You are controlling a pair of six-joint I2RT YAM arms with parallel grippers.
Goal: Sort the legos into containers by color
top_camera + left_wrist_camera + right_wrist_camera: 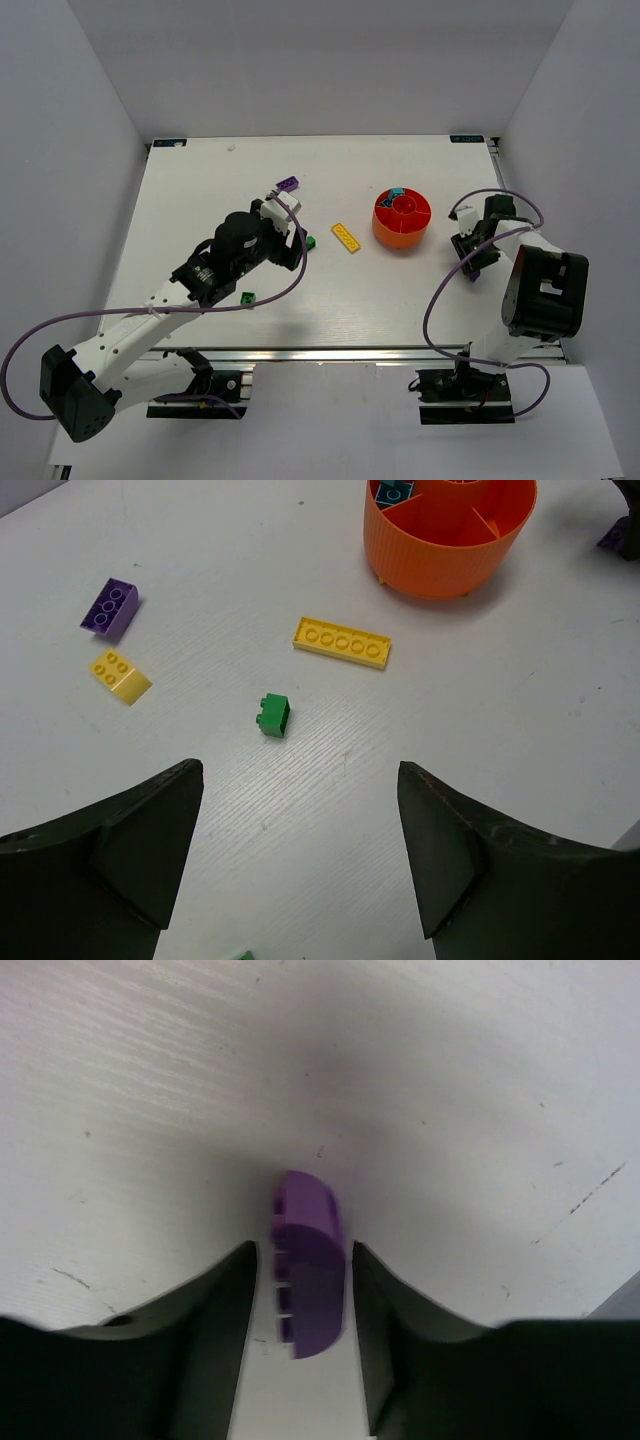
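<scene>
So it all hinges on the purple brick (310, 1270), out on the right arm's side of the bowl (403, 222). It sits in the slot between the right fingers (225, 1320), with its long axis running the same way they point. That means they'd close across its short width, which is what you'd want.

The finger on the right of the wrist view looks like it's touching. There's a thin sliver of bench (150, 1080) showing on the other side though, and the brick is blurry. Honestly can't tell if it's properly pinched or just straddled, or whether it's off the bench at all.

From overhead the bowl is near that arm, with nothing lying between them. Teal bricks (393, 490) already sit in one compartment, so I'd guess purple wants a different one.

The left fingers (120, 850) are spread wide and holding nothing. They point at a green brick (272, 715) on the far side of the bowl from the purple one, so the left arm is nearer for that. A yellow plate (341, 643) lies between it and the bowl.
</scene>
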